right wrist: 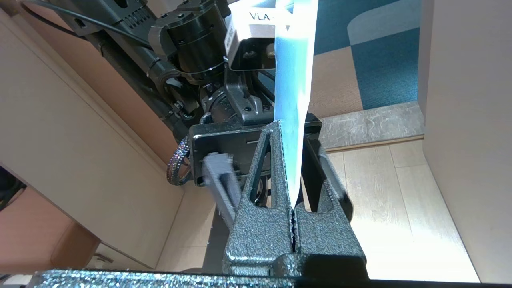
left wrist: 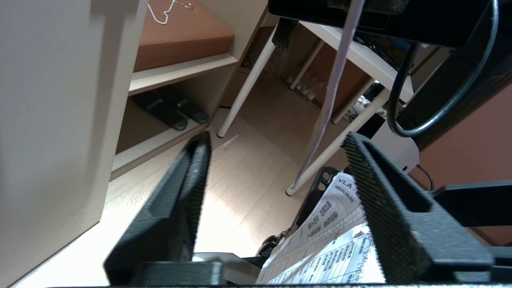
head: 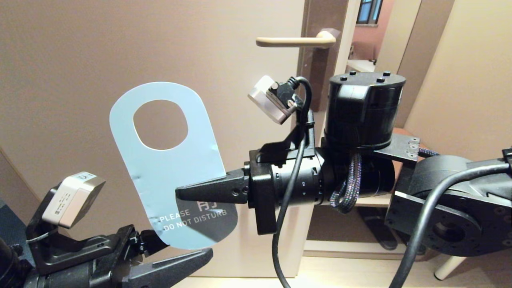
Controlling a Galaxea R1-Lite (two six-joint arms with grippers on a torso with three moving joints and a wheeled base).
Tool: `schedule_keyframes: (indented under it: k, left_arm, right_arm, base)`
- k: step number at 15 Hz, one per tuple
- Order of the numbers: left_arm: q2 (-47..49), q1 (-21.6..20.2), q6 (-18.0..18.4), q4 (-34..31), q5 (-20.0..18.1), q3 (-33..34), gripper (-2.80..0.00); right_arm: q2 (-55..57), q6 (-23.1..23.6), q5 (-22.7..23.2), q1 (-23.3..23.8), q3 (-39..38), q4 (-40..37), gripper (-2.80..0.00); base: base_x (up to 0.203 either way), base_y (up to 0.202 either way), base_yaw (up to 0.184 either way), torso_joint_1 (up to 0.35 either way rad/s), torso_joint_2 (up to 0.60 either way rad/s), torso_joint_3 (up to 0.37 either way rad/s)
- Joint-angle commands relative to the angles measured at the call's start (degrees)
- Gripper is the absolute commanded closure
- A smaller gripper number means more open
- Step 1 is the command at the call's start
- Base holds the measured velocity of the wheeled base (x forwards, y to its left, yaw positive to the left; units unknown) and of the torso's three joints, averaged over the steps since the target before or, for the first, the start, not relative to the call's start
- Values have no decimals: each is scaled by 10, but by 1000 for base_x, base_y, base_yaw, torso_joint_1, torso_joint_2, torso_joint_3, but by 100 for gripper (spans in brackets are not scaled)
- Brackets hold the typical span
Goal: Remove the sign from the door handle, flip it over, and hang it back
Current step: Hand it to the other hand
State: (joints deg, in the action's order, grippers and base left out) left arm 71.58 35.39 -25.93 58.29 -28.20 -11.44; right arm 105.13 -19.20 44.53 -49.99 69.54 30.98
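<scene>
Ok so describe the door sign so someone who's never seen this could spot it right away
Start at the big beige door. In front of it, below the door handle, the right gripper pinches a thin flat card: the sign. It alone is pale blue, with an oval hole and "PLEASE DO NOT DISTURB" printed on it.

Beige door (head: 120,48), window (head: 370,11) top rt, light wood floor (left wrist: 248,176), white-legged table (left wrist: 360,56), blue carpet (right wrist: 380,52).
</scene>
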Motion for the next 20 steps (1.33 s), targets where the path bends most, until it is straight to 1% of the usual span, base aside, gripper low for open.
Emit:
schedule_keyframes:
  k: [1,9,10,13,20]
  left_arm:
    - [3,-1,-2,3,-2,-6,-280]
    - [27,-12,-4,4,-1,-53,-280]
    - [29,-12,-11,5,0,-60,-280]
    - [35,-12,-32,32,0,-60,-280]
    - [32,-10,-31,33,-1,-43,-280]
  right_arm:
    - [-1,-1,3,0,-1,2,0]
    - [-1,0,3,-1,0,3,0]
    - [-2,0,3,-1,0,3,0]
    - [-3,0,3,-1,0,3,0]
    - [-3,0,4,-1,2,4,0]
  base:
    - [0,0,0,0,0,0]
    - [0,0,0,0,0,0]
    - [0,0,0,0,0,0]
    - [0,0,0,0,0,0]
    - [0,0,0,0,0,0]
